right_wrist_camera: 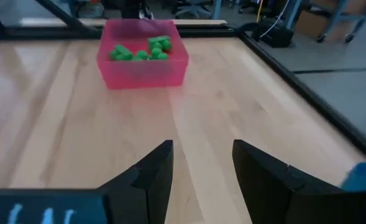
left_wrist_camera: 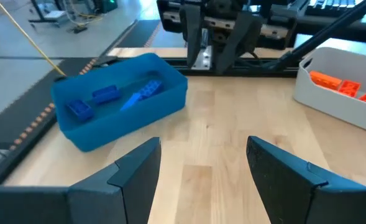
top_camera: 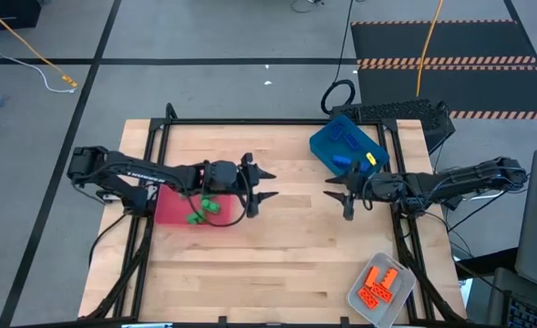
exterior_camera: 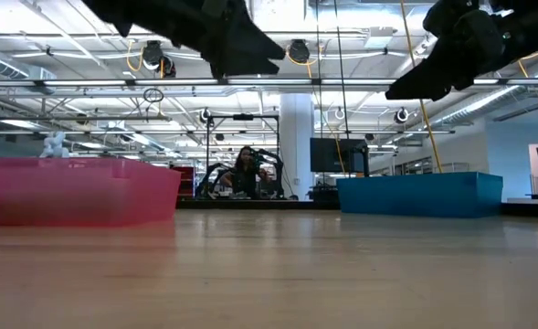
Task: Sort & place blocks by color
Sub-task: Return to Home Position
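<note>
Hovering over the bare middle of the table (top_camera: 286, 264), the left gripper (top_camera: 263, 184) and right gripper (top_camera: 338, 194) both stand spread and empty. Green blocks (right_wrist_camera: 136, 53) lie in the red tray (right_wrist_camera: 142, 73), blue blocks (left_wrist_camera: 105, 94) in the blue tray (left_wrist_camera: 139, 117), orange blocks (left_wrist_camera: 332, 79) in the grey tray (left_wrist_camera: 338, 104). One risk, as I judge it: the left arm overhangs the red tray, so a low retreat could clip its rim and shift it

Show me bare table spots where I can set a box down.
Bare wood: the front strip between the red tray and grey tray. Also free: the back on the left arm's side, up to the blue tray. Crowded: the middle, where left gripper and right gripper face each other, open.
</note>
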Motion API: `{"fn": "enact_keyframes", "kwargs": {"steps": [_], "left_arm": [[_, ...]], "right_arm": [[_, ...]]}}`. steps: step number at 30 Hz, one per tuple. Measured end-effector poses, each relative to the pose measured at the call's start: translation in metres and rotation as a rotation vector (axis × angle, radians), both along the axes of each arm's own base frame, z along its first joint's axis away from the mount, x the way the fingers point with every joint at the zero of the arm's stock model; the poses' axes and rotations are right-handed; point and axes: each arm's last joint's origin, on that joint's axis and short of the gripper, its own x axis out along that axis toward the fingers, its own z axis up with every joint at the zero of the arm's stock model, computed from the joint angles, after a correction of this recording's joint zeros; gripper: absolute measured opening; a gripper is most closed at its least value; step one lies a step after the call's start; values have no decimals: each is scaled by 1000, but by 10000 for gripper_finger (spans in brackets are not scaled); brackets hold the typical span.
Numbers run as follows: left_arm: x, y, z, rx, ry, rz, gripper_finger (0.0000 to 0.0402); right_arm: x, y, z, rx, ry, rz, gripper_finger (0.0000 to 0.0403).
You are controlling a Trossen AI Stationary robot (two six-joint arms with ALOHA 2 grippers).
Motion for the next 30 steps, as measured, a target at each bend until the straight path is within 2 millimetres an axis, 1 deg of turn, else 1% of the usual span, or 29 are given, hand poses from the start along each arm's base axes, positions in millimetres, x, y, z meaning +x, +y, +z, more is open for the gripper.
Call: {"fn": "enact_keyframes", "kwargs": {"steps": [2, 5, 7, 10, 13, 15, 17, 19, 21, 22, 24, 27, 30], "left_arm": [[-2, 4, -6, -19, -16, -20, 241], [-4, 9, -10, -27, -20, -26, 241], [-5, 13, -13, -36, -11, -14, 241], [-11, 16, -9, -51, -29, 1, 241], [-23, 17, -8, -54, -31, 9, 229], [-33, 17, -8, -56, -32, 9, 199], [-45, 17, -4, -60, -50, 11, 153], [-59, 17, -2, -65, -72, 16, 92], [-72, 17, -5, -63, -80, 20, 31], [-78, 16, -7, -57, -82, 19, 17], [-92, 16, -13, -56, -95, 23, 14], [-112, 15, -28, -62, -122, 33, 7], [-130, 14, -41, -66, -189, 33, 5]], "right_arm": [[0, 1, -1, 38, -20, 13, 160], [-1, 0, -3, -19, -10, 21, 160], [-2, -1, -4, -48, -9, -31, 160], [-5, -4, -2, -76, -17, -95, 160], [-10, -4, 0, -80, -20, -91, 155], [-14, -5, 1, -81, -15, -91, 141], [-18, -5, 1, -78, -5, -93, 119], [-22, -5, 0, -76, 6, -89, 88], [-25, -6, 1, -73, 6, -89, 50], [-27, -6, 1, -69, 8, -89, 29], [-30, -6, 1, -62, 13, -93, 8], [-34, -7, -1, -41, 35, -102, 11], [-39, -7, -4, -12, 62, -115, 3]]}}
